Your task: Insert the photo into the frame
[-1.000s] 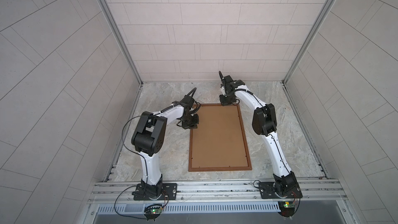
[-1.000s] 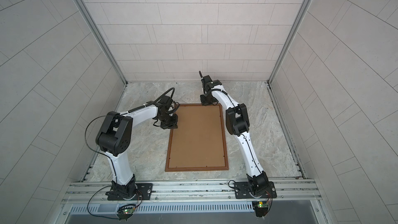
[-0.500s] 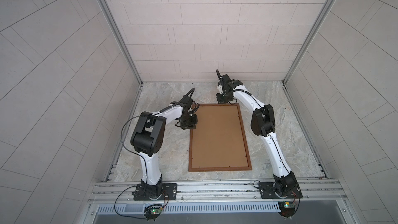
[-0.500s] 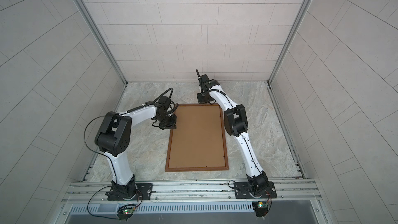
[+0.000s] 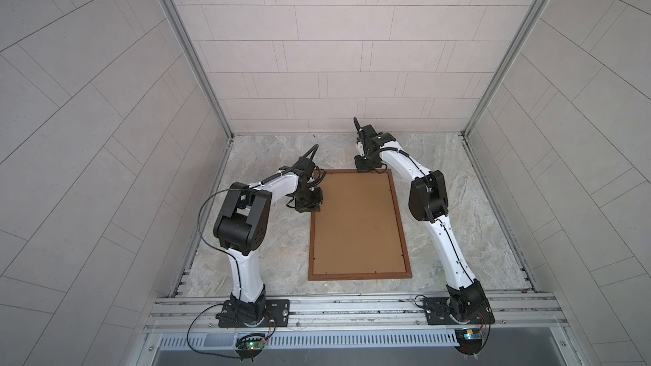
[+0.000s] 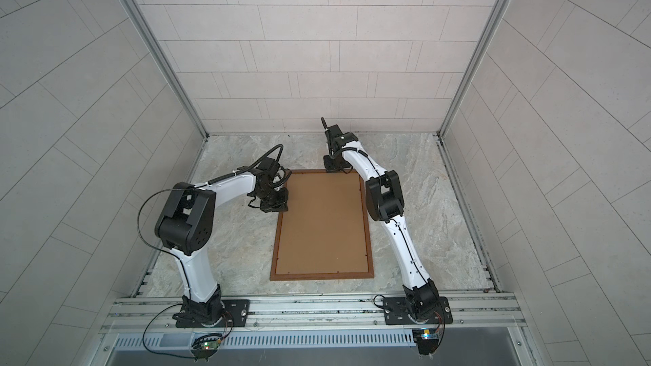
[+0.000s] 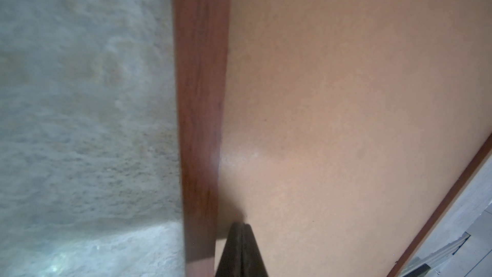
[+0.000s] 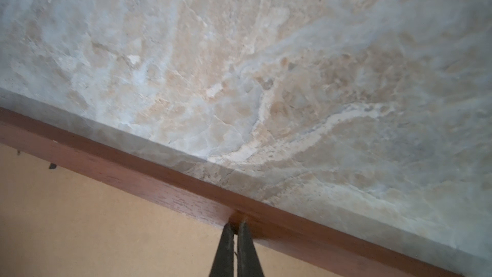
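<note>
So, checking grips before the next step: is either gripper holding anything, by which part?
Nothing is held. The left gripper is shut over the backing board; the right gripper is shut at the far rail of the frame.

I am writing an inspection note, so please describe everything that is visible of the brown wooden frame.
The frame is a thin rectangle of reddish-brown, wood-grained moulding. It lies flat, back side up, on the marbled table, long sides running front to back. A plain brown board fills it. The shut left claw rests at its left inner edge; the shut right claw touches its far side.
</note>
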{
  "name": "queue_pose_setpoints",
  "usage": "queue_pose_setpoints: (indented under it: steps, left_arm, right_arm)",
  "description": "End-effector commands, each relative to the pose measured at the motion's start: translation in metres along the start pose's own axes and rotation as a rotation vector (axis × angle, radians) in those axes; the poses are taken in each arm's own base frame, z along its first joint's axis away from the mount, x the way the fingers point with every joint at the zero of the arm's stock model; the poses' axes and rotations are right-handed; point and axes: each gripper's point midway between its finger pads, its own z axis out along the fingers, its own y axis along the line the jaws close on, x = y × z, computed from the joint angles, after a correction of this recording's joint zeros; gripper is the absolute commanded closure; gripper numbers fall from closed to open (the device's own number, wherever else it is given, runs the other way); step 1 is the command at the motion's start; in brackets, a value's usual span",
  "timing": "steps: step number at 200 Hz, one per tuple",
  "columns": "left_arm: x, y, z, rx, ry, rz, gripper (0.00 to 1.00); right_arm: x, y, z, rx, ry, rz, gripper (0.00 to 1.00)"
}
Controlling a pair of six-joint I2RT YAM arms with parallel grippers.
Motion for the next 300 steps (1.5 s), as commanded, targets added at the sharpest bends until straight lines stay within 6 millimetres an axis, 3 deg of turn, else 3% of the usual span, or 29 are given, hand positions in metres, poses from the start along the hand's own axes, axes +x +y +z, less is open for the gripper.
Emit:
queue_pose_setpoints:
  steps: [1, 70, 117, 176, 207, 257, 300]
  left_arm:
    - [0.003, 0.002, -0.006, 0.0, -0.003, 0.006, 1.0]
    - [0.003, 0.002, -0.004, 0.002, -0.003, 0.003, 1.0]
    - [0.005, 0.003, -0.004, 0.003, 0.0, 0.002, 1.0]
    - [0.005, 0.003, -0.005, 0.003, -0.002, 0.004, 1.0]
    - [0.005, 0.002, -0.003, 0.006, 0.0, 0.002, 1.0]
    - [-0.002, -0.004, -0.023, 0.026, -0.067, 0.005, 1.0]
    - [0.002, -0.006, -0.017, 0.043, -0.035, 0.012, 1.0]
  right_arm:
    - [0.011, -0.002, 0.007, 0.021, 0.045, -0.007, 1.0]
    - [0.029, -0.002, 0.01, 0.034, 0.109, -0.005, 1.0]
    - [0.042, -0.004, 0.022, 0.056, 0.146, -0.017, 1.0]
    - [0.035, -0.011, 0.027, 0.021, 0.132, 0.007, 1.0]
    - [0.022, -0.003, 0.01, -0.012, 0.101, 0.018, 1.0]
    - [-0.021, 0.008, -0.049, -0.03, -0.08, -0.009, 1.0]
    - [-0.025, 0.004, -0.044, -0.019, -0.097, 0.023, 1.0]
